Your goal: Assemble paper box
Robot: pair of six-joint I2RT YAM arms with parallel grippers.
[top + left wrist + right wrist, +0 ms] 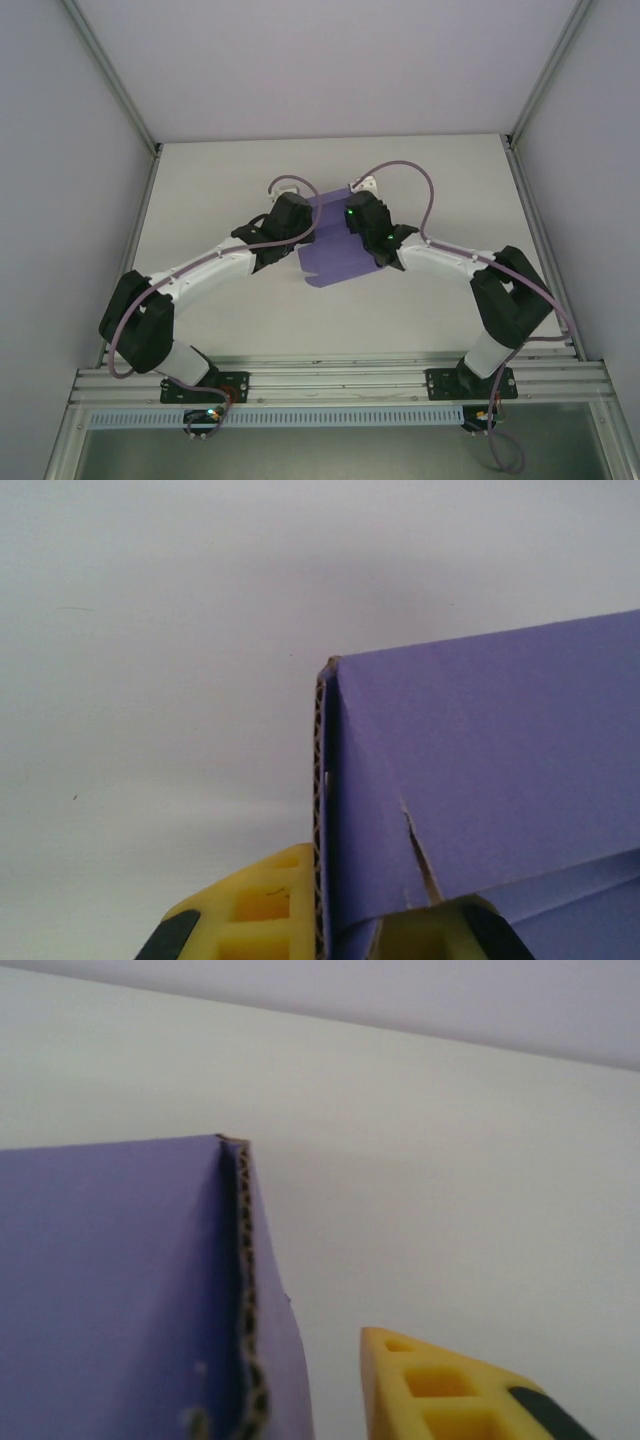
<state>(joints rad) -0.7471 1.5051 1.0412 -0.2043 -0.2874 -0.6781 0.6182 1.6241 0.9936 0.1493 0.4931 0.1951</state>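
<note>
From above, I see the box (330,255) at the centre of the frame, lying on the white table (250,180) as a lilac card piece between the two wrists. The left arm (200,270) reaches in from the lower left and the right arm (450,262) from the lower right. Their black heads are apart over the upper part of the card. The left gripper (300,222) sits on the card's left edge and the right gripper (352,222) on its upper right part. The lower part of the card shows uncovered below them.

In my left wrist view the box (480,770) takes up the right half. A folded corner stands up with its corrugated cut edge running vertically at mid-frame, and a short torn slit shows low on the purple face. The left gripper (340,925) has a yellow finger (255,910) on either side of that edge at the bottom of the frame, and it is clamped onto the card.

In my right wrist view the box (120,1290) takes up the lower left, its corrugated edge rising to a corner near the centre. One yellow finger (440,1385) shows at the lower right, apart from the card, with bare table between them. The right pincer is partly open.
</note>
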